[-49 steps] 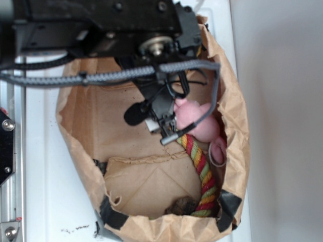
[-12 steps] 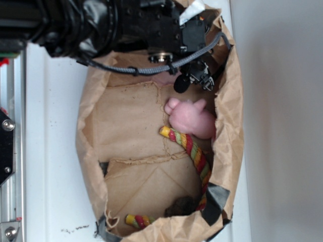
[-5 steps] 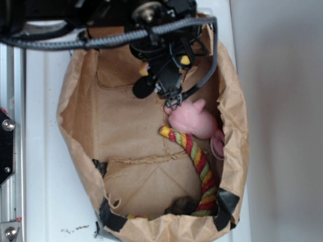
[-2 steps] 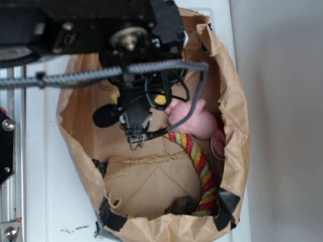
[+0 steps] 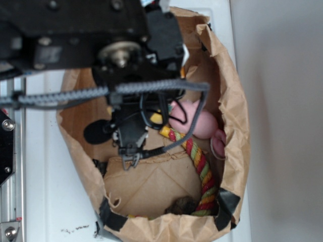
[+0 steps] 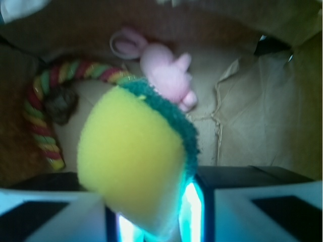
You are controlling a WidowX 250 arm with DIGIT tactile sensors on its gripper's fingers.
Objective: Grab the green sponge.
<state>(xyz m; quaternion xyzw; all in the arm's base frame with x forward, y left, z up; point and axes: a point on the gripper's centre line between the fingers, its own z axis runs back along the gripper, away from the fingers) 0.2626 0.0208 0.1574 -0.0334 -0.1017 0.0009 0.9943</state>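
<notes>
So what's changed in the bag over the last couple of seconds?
The gripper went from the bag's top corner above the pink pig toward the middle, and now holds the green sponge lifted between its fingers. The pig, striped rope and paper bag stayed roughly put.

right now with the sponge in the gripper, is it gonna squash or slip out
The green sponge looks like soft yellow foam with a thin green scouring layer, so it probably squashes between the gripper jaws rather than resisting. Most of it bulges beyond the jaws, so it may flex or tilt. The foam and rough green face likely grip well, and it seems light, so slipping looks unlikely.
</notes>
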